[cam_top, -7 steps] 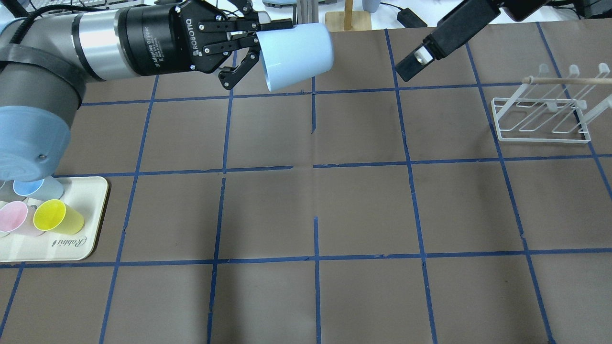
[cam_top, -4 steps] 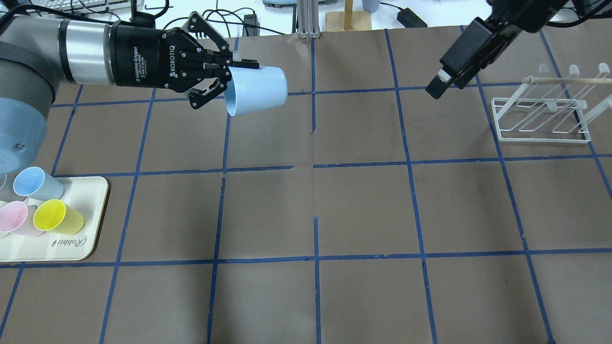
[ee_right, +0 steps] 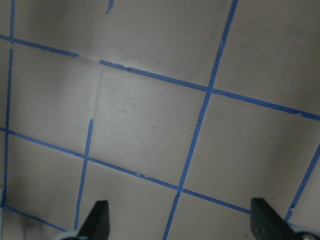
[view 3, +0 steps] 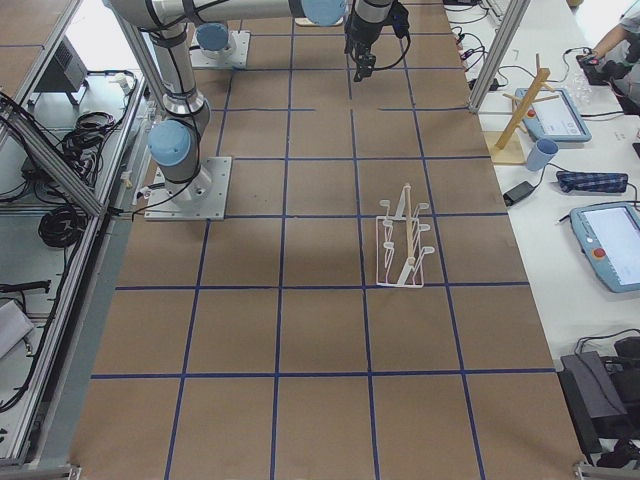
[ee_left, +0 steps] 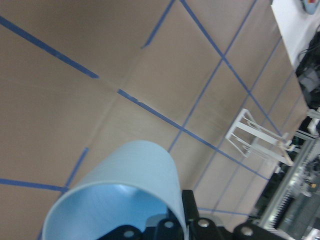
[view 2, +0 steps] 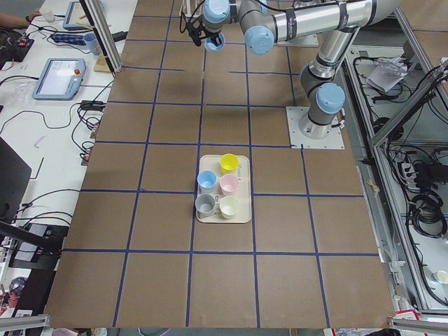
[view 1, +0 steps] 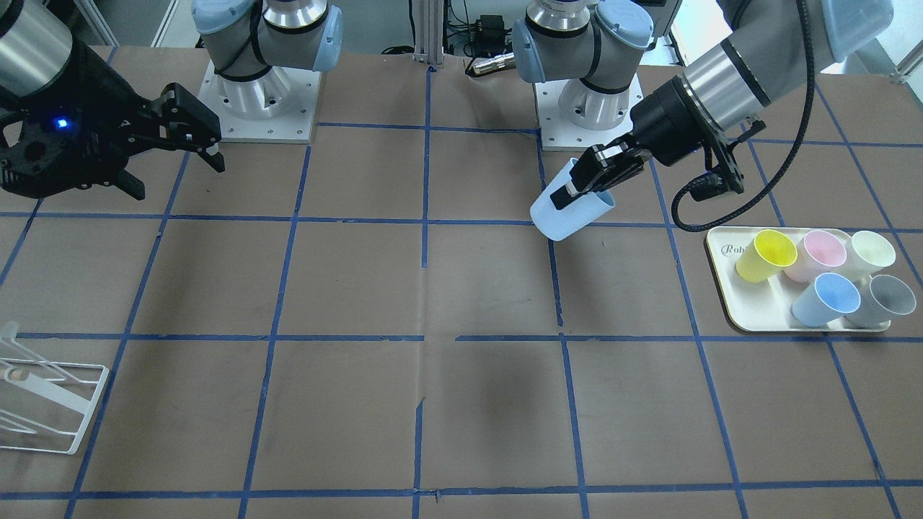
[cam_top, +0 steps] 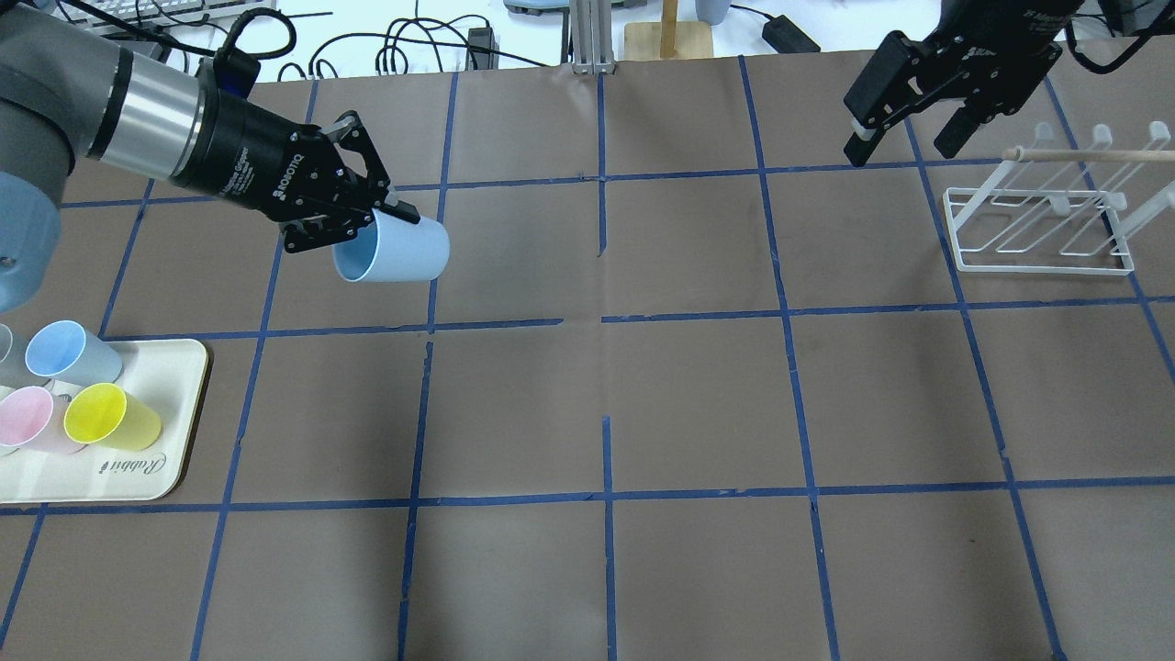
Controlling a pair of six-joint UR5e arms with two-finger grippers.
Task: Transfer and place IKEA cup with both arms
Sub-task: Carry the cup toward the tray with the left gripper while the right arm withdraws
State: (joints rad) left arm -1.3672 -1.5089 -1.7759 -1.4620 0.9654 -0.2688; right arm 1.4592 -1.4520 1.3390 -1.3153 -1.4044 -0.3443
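Overhead exterior view, largest item first. The table [cam_top: 698, 395] carries a tray [cam_top: 174, 431] at the robot's left edge and a wire rack [cam_top: 1042, 268] at its right. The left arm [cam_top: 138, 128] reaches over the left half. The left gripper [cam_top: 372, 225] is clamped on the cup [cam_top: 404, 252] at the rim, with one finger on the outer wall; the other appears to sit inside the mouth. The right gripper [cam_top: 904, 138] hangs near the rack, jaws spread wide with nothing between them.

Key relation: the cup lies well apart from the right gripper, toward the robot's left, across the table's centre line. Its long axis is tilted close to horizontal, base toward the right gripper's side, mouth toward the left wrist. The left arm is nearer by far.

The cup is pale blue, plain, matte and handleless, tapering to the base. It appears held clear of the table.
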